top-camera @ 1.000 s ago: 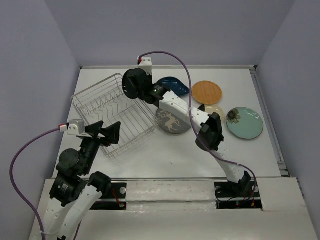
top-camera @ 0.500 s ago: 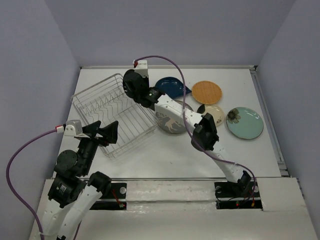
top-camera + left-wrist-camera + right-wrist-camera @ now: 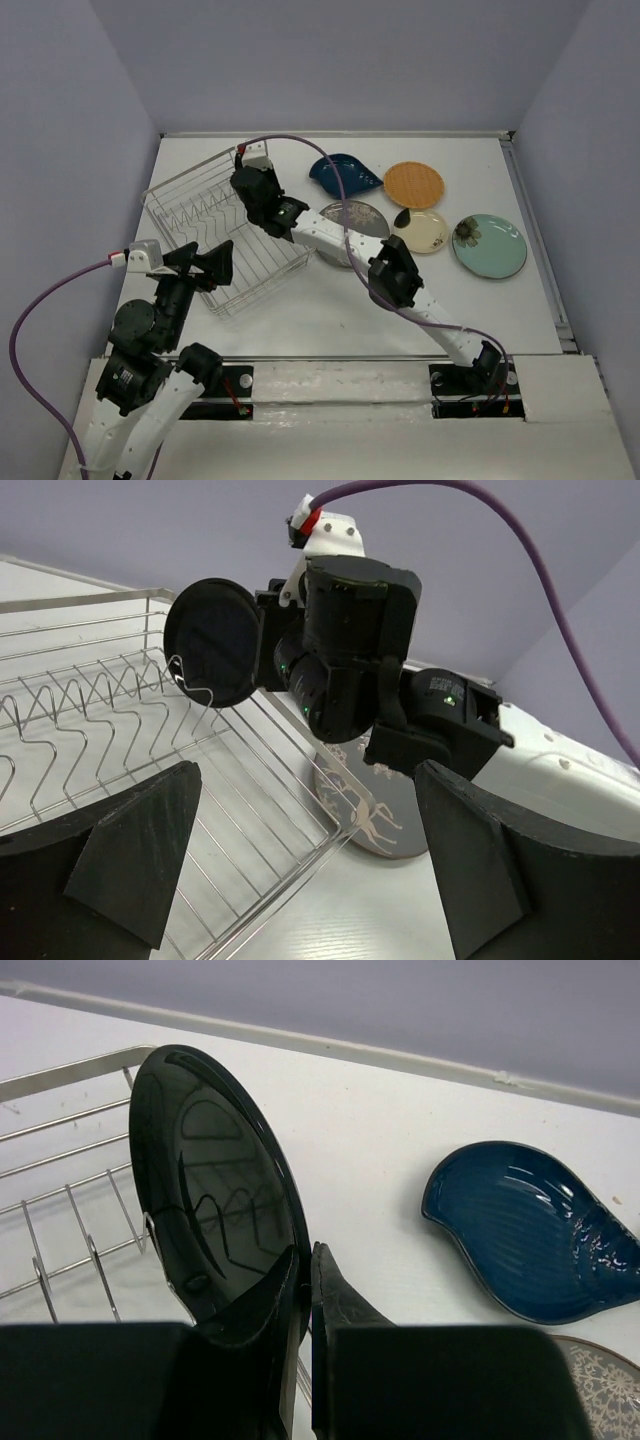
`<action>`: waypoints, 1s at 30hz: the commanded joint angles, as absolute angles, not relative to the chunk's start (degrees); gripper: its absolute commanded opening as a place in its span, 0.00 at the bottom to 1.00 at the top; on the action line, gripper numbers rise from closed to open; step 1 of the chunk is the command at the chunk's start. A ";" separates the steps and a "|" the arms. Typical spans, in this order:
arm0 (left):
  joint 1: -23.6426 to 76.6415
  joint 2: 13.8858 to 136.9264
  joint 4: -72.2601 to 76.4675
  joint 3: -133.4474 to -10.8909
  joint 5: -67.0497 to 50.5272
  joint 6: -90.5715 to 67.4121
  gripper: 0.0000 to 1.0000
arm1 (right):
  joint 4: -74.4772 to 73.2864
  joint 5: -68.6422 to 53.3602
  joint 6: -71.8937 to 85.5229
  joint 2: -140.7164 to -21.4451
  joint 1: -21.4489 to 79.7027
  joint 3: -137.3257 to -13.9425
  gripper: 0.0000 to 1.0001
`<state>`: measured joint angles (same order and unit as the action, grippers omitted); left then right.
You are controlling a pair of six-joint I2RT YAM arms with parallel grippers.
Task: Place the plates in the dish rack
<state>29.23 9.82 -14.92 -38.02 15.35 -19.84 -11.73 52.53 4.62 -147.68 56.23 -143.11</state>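
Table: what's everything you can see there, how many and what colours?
dish rack: one, silver, left part of table
black plate: one, glossy black, upright over rack, in right pincer
deer plate: one, grey, right of rack
leaf dish: one, dark blue, far side
orange plate: one, orange, right of leaf dish
cream plate: one, cream, just nearer than orange plate
floral plate: one, pale teal, farthest right
right pincer: one, black, shut on black plate
left pincer: one, black, open, by rack's near corner

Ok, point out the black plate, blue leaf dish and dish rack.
black plate (image 3: 215,1190), right wrist view, glossy face.
blue leaf dish (image 3: 530,1230), right wrist view, ribbed centre.
dish rack (image 3: 255,245), top view, wire floor.
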 commanded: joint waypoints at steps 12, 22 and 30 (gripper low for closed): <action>29.27 9.93 -13.36 -39.29 16.70 -20.04 0.99 | -3.87 43.09 10.26 -130.19 56.43 -125.88 0.62; 29.35 9.93 -12.04 -38.14 12.75 -19.51 0.99 | -2.73 17.24 36.17 -98.37 41.59 -75.72 0.51; 29.36 10.63 -11.34 -37.88 10.99 -19.42 0.99 | 10.70 7.58 50.79 -78.77 22.26 -37.30 0.42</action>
